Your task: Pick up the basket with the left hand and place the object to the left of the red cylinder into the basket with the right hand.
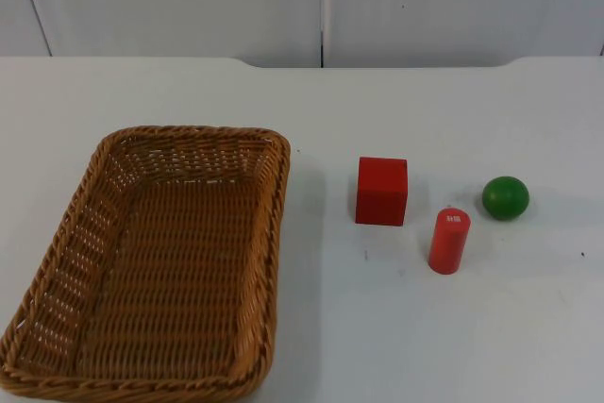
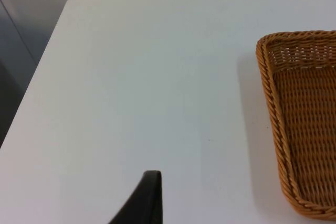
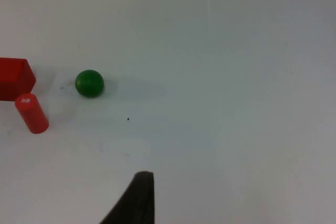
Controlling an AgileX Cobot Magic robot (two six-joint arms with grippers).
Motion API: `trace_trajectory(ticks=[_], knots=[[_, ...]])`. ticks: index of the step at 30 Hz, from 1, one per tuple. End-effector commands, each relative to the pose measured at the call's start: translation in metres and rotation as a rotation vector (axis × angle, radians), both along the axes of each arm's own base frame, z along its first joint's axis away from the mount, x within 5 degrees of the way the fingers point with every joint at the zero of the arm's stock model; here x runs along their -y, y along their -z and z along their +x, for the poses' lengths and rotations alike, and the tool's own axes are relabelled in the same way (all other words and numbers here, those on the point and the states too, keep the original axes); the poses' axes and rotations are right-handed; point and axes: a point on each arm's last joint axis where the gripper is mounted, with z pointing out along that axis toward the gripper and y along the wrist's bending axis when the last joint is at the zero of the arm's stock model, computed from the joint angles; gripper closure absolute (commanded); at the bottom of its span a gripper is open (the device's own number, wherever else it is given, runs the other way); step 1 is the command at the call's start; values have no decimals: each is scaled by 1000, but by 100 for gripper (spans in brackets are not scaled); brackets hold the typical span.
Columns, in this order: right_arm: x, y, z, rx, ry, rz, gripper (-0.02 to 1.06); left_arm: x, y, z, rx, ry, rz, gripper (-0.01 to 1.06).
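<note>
Three small things sit right of the basket [image 1: 151, 271] in the top view: cube [image 1: 382, 191], cylinder [image 1: 449, 241], ball [image 1: 506, 197]. The cube, centre frame, looks rigid, light, flat-sided; grip opposite faces. The stiff wicker suits a rim hold. Neither gripper's opening can be judged.

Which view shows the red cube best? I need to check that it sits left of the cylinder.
The top view: the whole red cube shows, left of the upright red cylinder and apart from it. The right wrist view catches part of the cube, cut off at the picture's edge, behind the cylinder.
</note>
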Motion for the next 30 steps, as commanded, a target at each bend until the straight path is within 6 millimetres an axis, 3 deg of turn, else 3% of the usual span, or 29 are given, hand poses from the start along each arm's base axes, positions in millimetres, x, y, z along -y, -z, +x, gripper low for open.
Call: trace_trajectory(ticks=[1,11,18,30], knots=[[0,0,0,9,9,-6,-1,0,1,0,-3,-6,-1,0],[0,0,0,9,9,-6,-1,-1,-7,4,-1,-6,-1,0],[0,0,0,9,9,-6,-1,0,-19,20,7,0,-9,0],[0,0,0,9,9,-6,-1,0,-19,45,-89,9,-37,0]])
